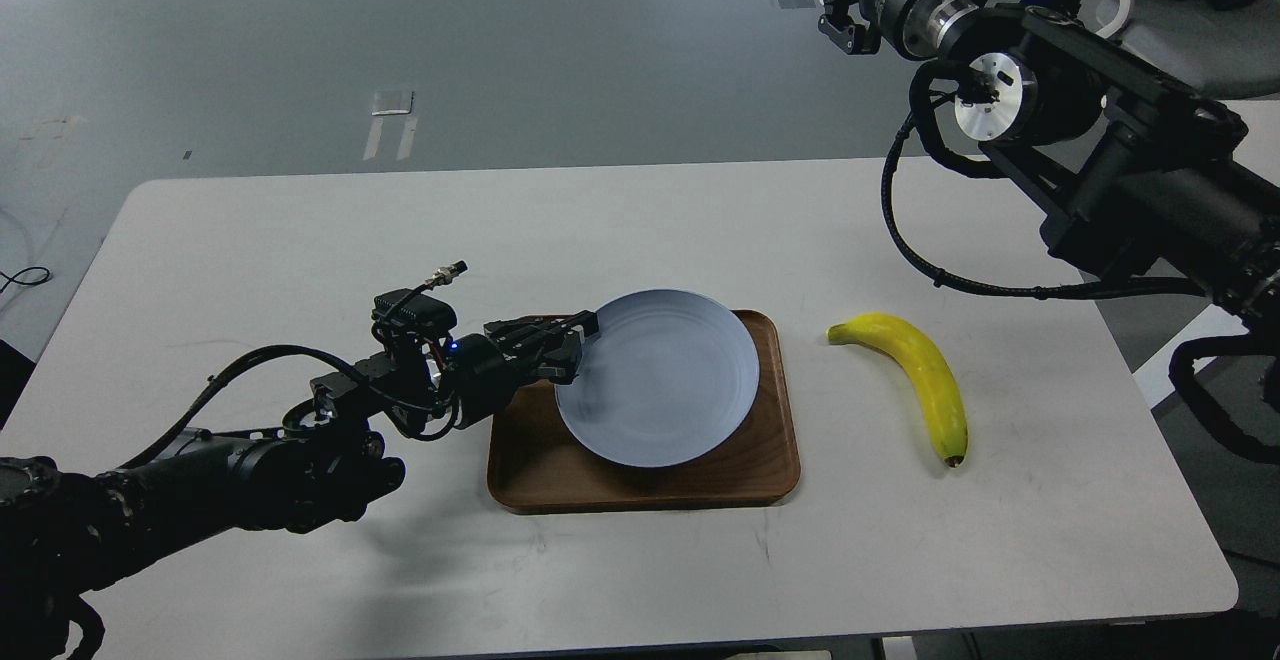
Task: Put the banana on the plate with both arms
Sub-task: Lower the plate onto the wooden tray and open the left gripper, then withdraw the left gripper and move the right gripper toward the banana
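The pale blue-grey plate (pixel 660 380) lies over the brown wooden tray (pixel 640 475), near its right half. My left gripper (pixel 575 345) is shut on the plate's left rim and holds it low over the tray. The yellow banana (pixel 925 375) lies on the white table right of the tray, greenish stem toward the tray, dark tip toward me. My right gripper (pixel 835 5) is high up beyond the table's far edge, far from the banana, and its fingers look apart and empty.
The white table (pixel 300 240) has its far edge near the top third and its front edge at the bottom. The right arm's links and looping cable (pixel 930 260) hang over the table's right rear corner. Grey floor lies beyond.
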Robot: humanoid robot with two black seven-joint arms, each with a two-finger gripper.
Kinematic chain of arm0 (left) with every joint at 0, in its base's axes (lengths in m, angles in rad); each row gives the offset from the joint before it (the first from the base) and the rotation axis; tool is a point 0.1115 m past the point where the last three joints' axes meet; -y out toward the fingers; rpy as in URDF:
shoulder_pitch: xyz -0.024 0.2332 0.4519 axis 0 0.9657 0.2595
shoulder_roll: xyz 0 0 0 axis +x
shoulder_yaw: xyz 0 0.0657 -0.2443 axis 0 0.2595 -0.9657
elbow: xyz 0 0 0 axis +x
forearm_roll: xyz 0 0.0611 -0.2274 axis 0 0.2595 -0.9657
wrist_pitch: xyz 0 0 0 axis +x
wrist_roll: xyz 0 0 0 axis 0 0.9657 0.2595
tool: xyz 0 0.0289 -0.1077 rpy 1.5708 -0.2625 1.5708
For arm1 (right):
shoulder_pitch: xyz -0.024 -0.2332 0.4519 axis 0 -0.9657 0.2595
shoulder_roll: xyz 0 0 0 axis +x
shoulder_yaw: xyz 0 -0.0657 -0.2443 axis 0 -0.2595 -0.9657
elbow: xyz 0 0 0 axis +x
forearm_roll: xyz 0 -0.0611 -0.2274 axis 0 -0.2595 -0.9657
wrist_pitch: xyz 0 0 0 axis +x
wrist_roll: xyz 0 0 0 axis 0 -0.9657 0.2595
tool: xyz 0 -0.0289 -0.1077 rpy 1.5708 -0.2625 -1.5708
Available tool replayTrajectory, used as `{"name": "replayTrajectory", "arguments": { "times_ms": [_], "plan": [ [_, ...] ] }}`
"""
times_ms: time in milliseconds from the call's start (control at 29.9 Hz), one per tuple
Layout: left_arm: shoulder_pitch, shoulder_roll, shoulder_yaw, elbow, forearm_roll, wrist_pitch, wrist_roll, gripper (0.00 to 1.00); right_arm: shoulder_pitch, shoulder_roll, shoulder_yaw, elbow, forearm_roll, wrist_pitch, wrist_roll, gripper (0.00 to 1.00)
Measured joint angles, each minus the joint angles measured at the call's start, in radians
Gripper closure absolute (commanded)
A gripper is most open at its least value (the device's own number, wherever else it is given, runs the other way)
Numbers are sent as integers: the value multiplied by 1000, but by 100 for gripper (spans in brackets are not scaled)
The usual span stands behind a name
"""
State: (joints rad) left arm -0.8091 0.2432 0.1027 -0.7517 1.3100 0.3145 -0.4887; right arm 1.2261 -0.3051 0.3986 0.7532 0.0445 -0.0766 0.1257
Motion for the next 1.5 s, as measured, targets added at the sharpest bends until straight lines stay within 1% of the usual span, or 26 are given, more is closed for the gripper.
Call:
{"name": "replayTrajectory", "arguments": {
  "times_ms": [33, 67, 134, 200, 234, 267, 301, 334, 367, 434, 535, 635, 702, 802, 835, 935, 1002, 1036, 1136, 1236, 1303, 1336, 1403, 1503],
  "plan": [
    [0, -1, 0, 0, 0, 2, 0, 80, -1, 0, 1, 0, 0, 0, 0, 0],
    [1, -2, 0, 0, 0, 6, 0, 72, -1, 0, 1, 0, 0, 0, 0, 0],
    [2, -3, 0, 0, 0, 11, 0, 58, -1, 0, 3, 0, 0, 0, 0, 0],
    [3, -7, 0, 0, 0, 18, 0, 57, -2, 0, 4, -2, 0, 0, 0, 0],
    [6, -10, 0, -1, 0, 21, 0, 53, -4, 0, 5, -2, 0, 0, 0, 0],
    [8, -13, 0, -1, 0, 27, 0, 42, -6, 0, 6, -3, 0, 0, 0, 0],
    [10, -18, 0, -2, 0, 34, 0, 34, -8, 0, 7, -4, 0, 0, 1, 0],
    [12, -24, 0, -3, 0, 45, 0, 17, -10, 0, 8, -5, 0, 0, 1, 0],
    [13, -29, 0, -4, -1, 54, 0, 11, -10, 0, 8, -5, 0, 0, 2, 0],
    [14, -30, 0, -3, -9, 65, 0, 3, -11, 0, 9, -7, 0, 0, 4, 0],
    [12, -22, -13, -3, -28, 88, 0, 2, -12, 0, 8, -8, 0, -1, 6, 0],
    [-8, -16, -34, -3, -119, 145, 0, 2, -13, -11, -3, -3, -4, -1, 9, 0],
    [-36, -8, -47, -4, -224, 165, 0, 2, -12, -25, -9, 2, -13, -1, 11, 0],
    [-112, 23, -59, -7, -434, 169, 0, 2, -9, -42, -33, 17, -88, -5, 17, 0],
    [-138, 35, -60, -8, -509, 156, 0, 2, -8, -52, -43, 28, -123, -6, 21, 0],
    [-217, 77, -69, -11, -744, 81, 0, 2, -9, -104, -68, 81, -244, -8, 46, 0],
    [-262, 113, -91, -11, -889, 5, 10, 2, -16, -145, -98, 125, -334, -8, 68, 0],
    [-280, 132, -111, -11, -945, -32, 30, 2, -19, -164, -117, 143, -381, -8, 78, 0],
    [-304, 181, -207, -8, -1064, -136, 129, 2, -31, -224, -190, 194, -546, -8, 105, 0],
    [-304, 213, -355, -7, -1102, -210, 232, 2, -44, -285, -274, 231, -770, -27, 113, 0],
    [-296, 235, -450, -7, -1109, -270, 297, 2, -58, -329, -334, 255, -923, -61, 119, 0],
    [-291, 246, -484, -7, -1113, -301, 320, 2, -65, -346, -356, 264, -975, -78, 121, 1],
    [-277, 268, -538, -7, -1128, -370, 346, 2, -82, -381, -394, 281, -1039, -103, 122, 3],
    [-249, 293, -584, -11, -1169, -450, 359, 2, -111, -450, -432, 337, -1069, -122, 122, 4]
  ]
}}
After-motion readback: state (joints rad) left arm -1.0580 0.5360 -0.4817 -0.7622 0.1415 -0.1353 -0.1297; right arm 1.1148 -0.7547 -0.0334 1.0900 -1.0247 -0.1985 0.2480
